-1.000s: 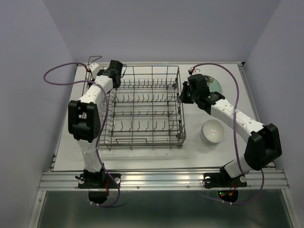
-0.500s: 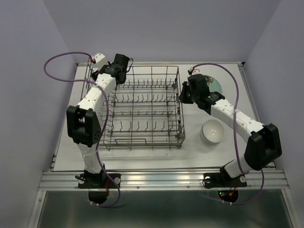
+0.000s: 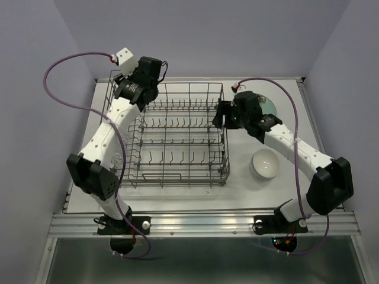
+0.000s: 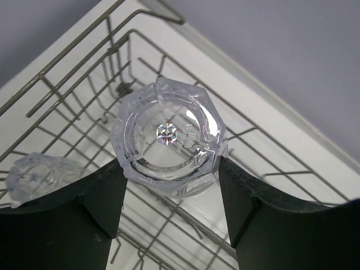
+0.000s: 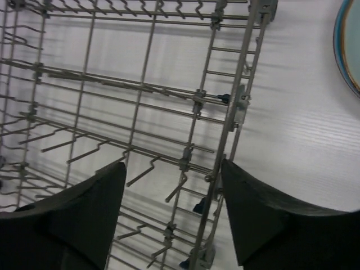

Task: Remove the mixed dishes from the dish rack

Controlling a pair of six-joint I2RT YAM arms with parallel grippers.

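Note:
A small clear textured glass (image 4: 169, 138) hangs above the dish rack's (image 3: 177, 136) far left corner, with my left gripper (image 4: 171, 164) shut on it, a finger pressed to each side. In the top view that gripper (image 3: 155, 70) is raised over the rack's back edge. A second clear glass (image 4: 36, 177) lies low at the left among the wires. My right gripper (image 5: 171, 185) stands open with nothing between its fingers, over the rack's right wall (image 5: 236, 112); from above it (image 3: 221, 115) sits at the rack's right rim.
A white bowl (image 3: 265, 164) rests on the table right of the rack. A pale green plate (image 3: 269, 106) lies behind the right arm, its rim (image 5: 350, 39) showing in the right wrist view. Purple cables loop above both arms.
My left arm has lifted up and back from the rack's far left corner with the glass. The right gripper has opened and shifted slightly left toward the rack's rim.

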